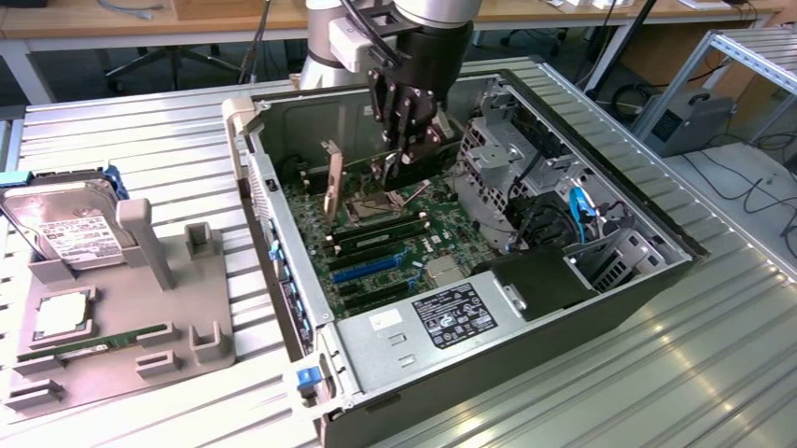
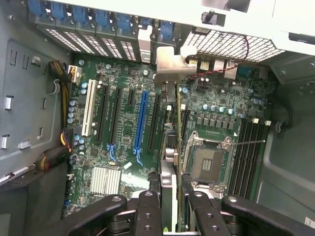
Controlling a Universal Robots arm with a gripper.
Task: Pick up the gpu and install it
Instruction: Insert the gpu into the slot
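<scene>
Exterior view: the arm [image 1: 417,23] descends from the top centre of the frame, wrist vertical, into the open case [image 1: 648,238]. The gripper [image 1: 405,154] points straight down over the motherboard [image 1: 373,257], fingers [image 1: 396,112] clenched on the top edge of the gpu [image 1: 334,177], which stands on edge at upper centre. Wrist view: the gpu [image 2: 170,147] runs edge-on between the 2 fingers [image 2: 147,211], its metal bracket [image 2: 170,61] near the rear slots, beside the blue slot [image 2: 141,123].
</scene>
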